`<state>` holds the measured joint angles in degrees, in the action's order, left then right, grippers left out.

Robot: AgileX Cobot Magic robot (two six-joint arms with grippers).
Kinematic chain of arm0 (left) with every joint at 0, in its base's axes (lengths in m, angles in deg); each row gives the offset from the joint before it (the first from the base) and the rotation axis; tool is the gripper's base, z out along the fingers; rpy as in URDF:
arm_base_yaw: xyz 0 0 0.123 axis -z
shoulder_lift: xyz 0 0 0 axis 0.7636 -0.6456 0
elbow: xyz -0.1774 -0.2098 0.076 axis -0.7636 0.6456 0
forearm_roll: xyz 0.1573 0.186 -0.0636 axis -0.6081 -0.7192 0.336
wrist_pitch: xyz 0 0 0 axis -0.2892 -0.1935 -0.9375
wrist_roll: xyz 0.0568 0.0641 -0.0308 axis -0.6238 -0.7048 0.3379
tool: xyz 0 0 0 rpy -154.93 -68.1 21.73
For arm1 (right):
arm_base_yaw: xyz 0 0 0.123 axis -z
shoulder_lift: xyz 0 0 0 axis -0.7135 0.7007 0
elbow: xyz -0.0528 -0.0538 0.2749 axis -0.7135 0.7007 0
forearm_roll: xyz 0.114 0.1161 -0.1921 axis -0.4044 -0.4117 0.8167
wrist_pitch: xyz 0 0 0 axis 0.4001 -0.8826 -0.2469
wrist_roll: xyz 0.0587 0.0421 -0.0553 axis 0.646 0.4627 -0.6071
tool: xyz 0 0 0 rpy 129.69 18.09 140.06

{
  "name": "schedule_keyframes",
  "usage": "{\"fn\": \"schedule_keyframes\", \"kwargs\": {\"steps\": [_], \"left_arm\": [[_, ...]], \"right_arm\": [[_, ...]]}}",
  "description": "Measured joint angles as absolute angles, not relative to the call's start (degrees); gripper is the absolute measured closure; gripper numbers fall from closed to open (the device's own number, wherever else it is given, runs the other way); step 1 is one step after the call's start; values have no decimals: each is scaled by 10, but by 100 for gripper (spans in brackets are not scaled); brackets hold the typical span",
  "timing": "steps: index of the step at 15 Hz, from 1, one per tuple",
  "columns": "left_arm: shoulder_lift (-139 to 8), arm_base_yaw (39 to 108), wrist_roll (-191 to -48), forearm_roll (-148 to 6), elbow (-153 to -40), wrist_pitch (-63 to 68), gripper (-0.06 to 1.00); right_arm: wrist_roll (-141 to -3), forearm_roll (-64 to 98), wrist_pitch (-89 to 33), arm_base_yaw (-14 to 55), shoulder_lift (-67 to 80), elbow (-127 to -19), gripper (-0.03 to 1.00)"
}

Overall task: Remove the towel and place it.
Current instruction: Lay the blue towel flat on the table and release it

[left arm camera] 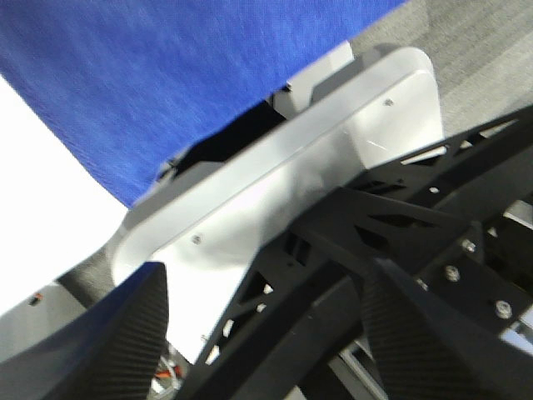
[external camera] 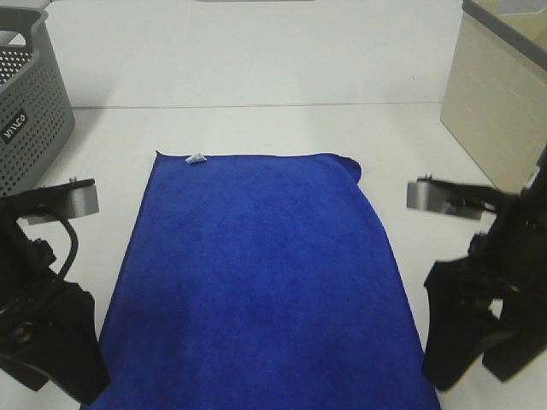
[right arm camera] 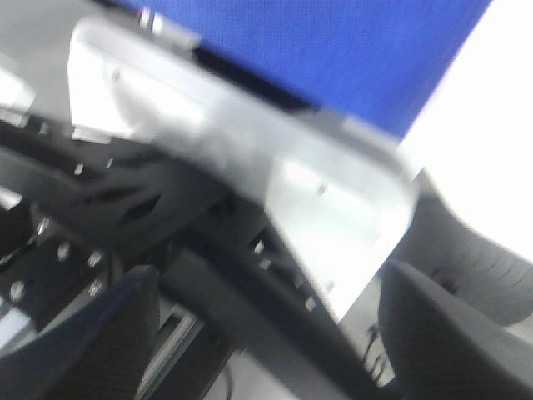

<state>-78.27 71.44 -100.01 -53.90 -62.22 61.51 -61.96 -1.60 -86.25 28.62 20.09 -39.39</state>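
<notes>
Towel [external camera: 261, 273] lies spread flat on the white counter [external camera: 256, 128]. Left end effector [left arm camera: 268, 271] and right end effector [external camera: 480, 371] flank its near corners, jaws wide, holding nothing. Grey basket [external camera: 26, 111] stands far left, contents hidden.

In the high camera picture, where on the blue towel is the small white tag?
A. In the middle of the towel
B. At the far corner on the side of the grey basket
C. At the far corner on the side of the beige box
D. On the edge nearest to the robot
B: the white tag sits at the far left corner of the towel, the corner that lies towards the grey basket.
</notes>
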Motion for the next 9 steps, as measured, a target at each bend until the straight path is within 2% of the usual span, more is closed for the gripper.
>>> {"fn": "schedule_keyframes", "kwargs": {"steps": [4,9], "left_arm": [[-793,714,-935,-666,-718,615,31],[-863,711,-912,-785,-871,615,31]], "right_arm": [[-593,46,-863,290,200,-545,25],[-585,42,-881,313,291,-708,24]]}}
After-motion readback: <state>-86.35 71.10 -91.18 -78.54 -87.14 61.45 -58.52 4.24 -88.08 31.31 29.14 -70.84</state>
